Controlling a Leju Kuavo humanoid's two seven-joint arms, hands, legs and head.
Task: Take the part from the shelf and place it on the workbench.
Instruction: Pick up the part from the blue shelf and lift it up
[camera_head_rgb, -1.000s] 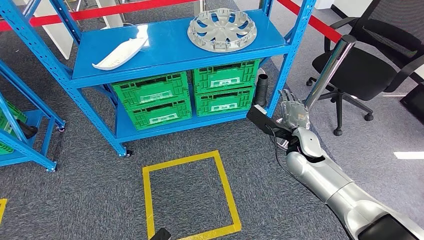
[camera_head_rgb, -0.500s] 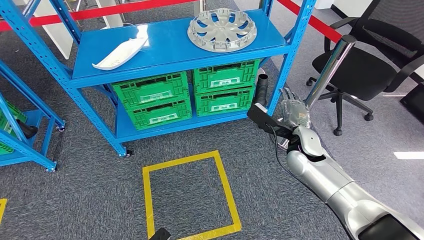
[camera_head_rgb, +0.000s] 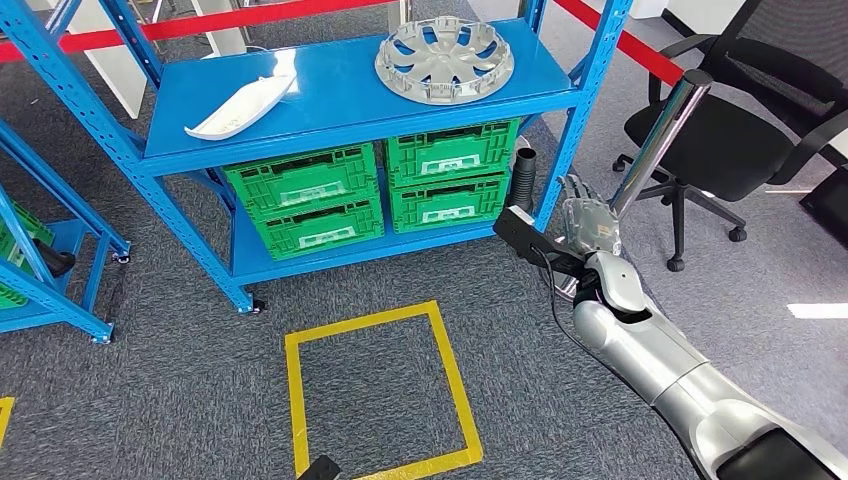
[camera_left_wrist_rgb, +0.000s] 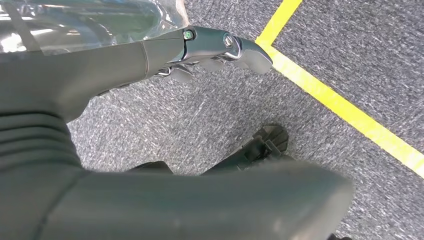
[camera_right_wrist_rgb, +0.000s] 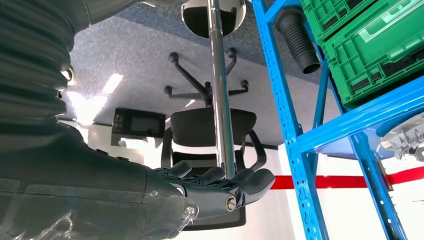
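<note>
From the head view I see the blue shelf (camera_head_rgb: 350, 90) straight ahead, and on its top board two parts: a silver wheel cover (camera_head_rgb: 444, 60) lying flat near the right end, and a white curved part (camera_head_rgb: 240, 105) lying toward the left front edge, the two well apart. Under that board four green crates (camera_head_rgb: 370, 188) sit stacked in two pairs on the lower board. On the grey carpet in front of the shelf a yellow tape square (camera_head_rgb: 378, 390) is marked out. My right hand (camera_head_rgb: 588, 222) is raised beside the shelf's right front post, below the top board, holding nothing, its fingers straight and slightly apart. A chrome pole (camera_head_rgb: 655, 145) rises just behind it, and a black office chair (camera_head_rgb: 735, 130) stands further right. In the left wrist view my left hand (camera_left_wrist_rgb: 220, 47) hangs over the carpet with its fingers loosely apart and nothing in them, a yellow tape line (camera_left_wrist_rgb: 345, 107) running across the floor beneath. In the right wrist view the right hand's fingers (camera_right_wrist_rgb: 220, 182) reach out flat and empty, with the chrome pole, the chair and the blue shelf post (camera_right_wrist_rgb: 285, 115) beyond, and a black ribbed hose (camera_right_wrist_rgb: 300, 37) next to the green crates.
</note>
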